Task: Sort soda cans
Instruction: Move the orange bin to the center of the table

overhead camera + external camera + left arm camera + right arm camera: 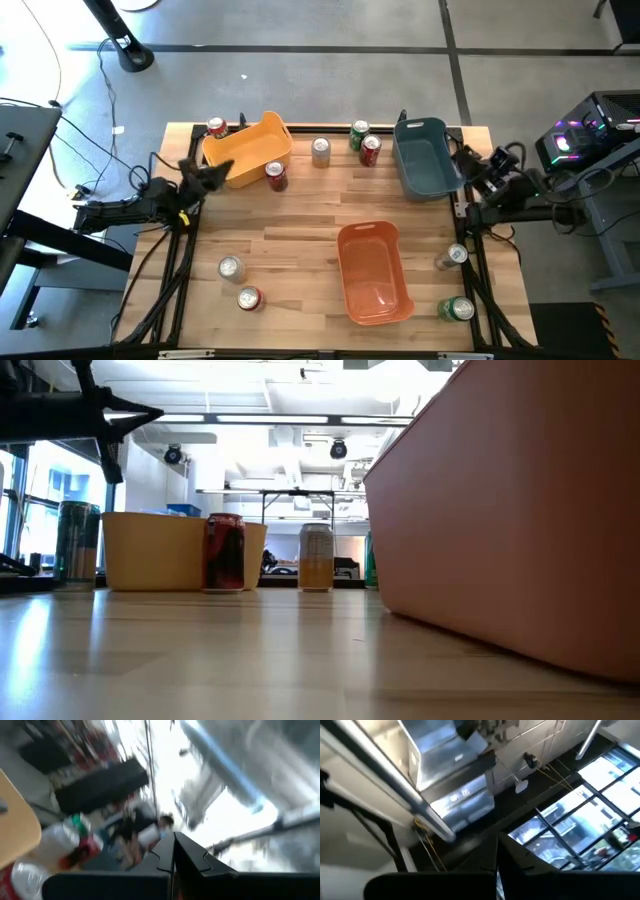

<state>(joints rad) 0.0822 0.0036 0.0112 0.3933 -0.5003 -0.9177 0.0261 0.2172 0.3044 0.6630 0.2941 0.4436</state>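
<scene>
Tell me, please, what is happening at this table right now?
Nothing is being handled yet. The left gripper sits shut at the table's left edge beside the yellow bin, and the right gripper sits shut at the right edge by the teal bin. The soda cans stand scattered across the table, none inside a bin, the orange bin included.

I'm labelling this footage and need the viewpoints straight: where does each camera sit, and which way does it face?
High view: overhead, straight down on the table; both arms show at its sides.
Low view: table height, level across; orange bin fills the right.
Left wrist view: on the left arm, tilted up at the room; shut left claw below.
Right wrist view: on the right arm, aimed at the ceiling; shut right claw below.
Shared: the yellow bin shows in the high and low views.
</scene>
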